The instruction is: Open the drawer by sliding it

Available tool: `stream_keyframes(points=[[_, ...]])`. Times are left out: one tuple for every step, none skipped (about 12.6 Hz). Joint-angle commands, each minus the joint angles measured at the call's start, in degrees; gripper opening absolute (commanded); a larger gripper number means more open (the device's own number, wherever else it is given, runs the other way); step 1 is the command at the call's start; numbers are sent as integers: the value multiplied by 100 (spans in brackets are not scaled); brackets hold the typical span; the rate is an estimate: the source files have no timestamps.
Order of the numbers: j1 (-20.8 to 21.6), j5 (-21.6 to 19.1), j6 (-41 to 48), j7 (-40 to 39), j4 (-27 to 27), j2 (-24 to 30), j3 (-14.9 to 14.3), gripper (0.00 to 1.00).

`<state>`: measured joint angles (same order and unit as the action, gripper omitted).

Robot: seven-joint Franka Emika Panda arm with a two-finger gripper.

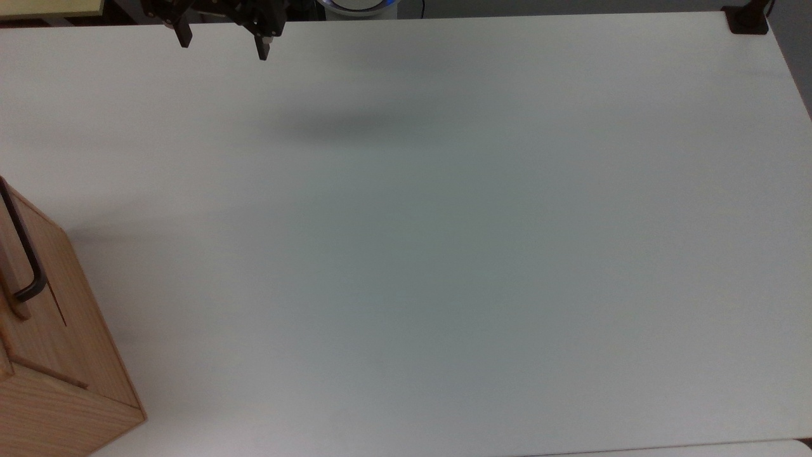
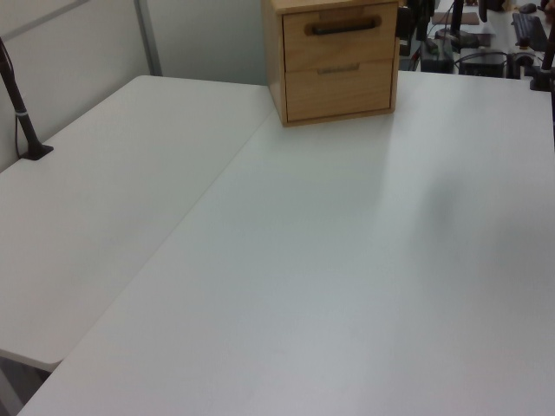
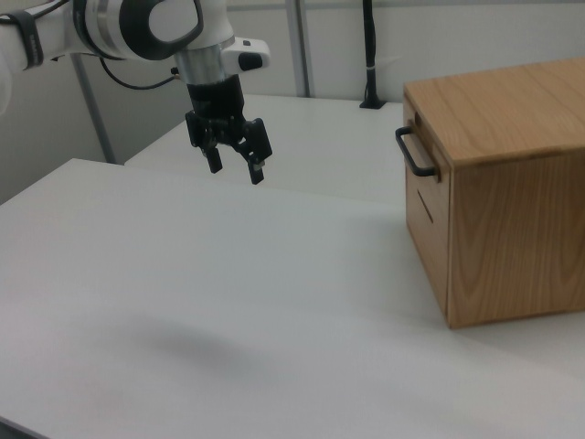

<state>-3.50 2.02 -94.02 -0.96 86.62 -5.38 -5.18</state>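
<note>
Hanging released above the white bench (image 3: 183, 302), pincer (image 3: 234, 163) well apart from the drawer (image 3: 421, 176), which is out toward three o'clock in the right view. Apparently shut flush, black handle (image 3: 415, 154) untouched. Approach step; next, crossing over and closing on that bar.

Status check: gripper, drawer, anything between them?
Gripper open, empty, hanging above the table, apart from the cabinet. Drawer shut, black handle untouched. Nothing on the table between them.
</note>
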Motion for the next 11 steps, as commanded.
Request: stream_keyframes(points=[[-27, -123, 365, -115, -14, 98, -88, 100], [-19, -123, 428, -124, -5, 107, -89, 100], [-28, -123, 455, -115, -14, 107, -97, 100], [-28, -123, 455, -124, -23, 107, -106, 100], [-19, -123, 455, -72, -23, 107, -97, 100], [-10, -131, 464, -28, -23, 107, -89, 100], [-10, -131, 464, -27, -32, 107, -89, 100], [-10, -131, 464, -27, -32, 107, -89, 100], [-10, -140, 455, -27, -32, 99, -80, 100], [-2, -140, 455, -27, -32, 99, -80, 100], [-1, -131, 455, -27, -32, 99, -80, 100]])
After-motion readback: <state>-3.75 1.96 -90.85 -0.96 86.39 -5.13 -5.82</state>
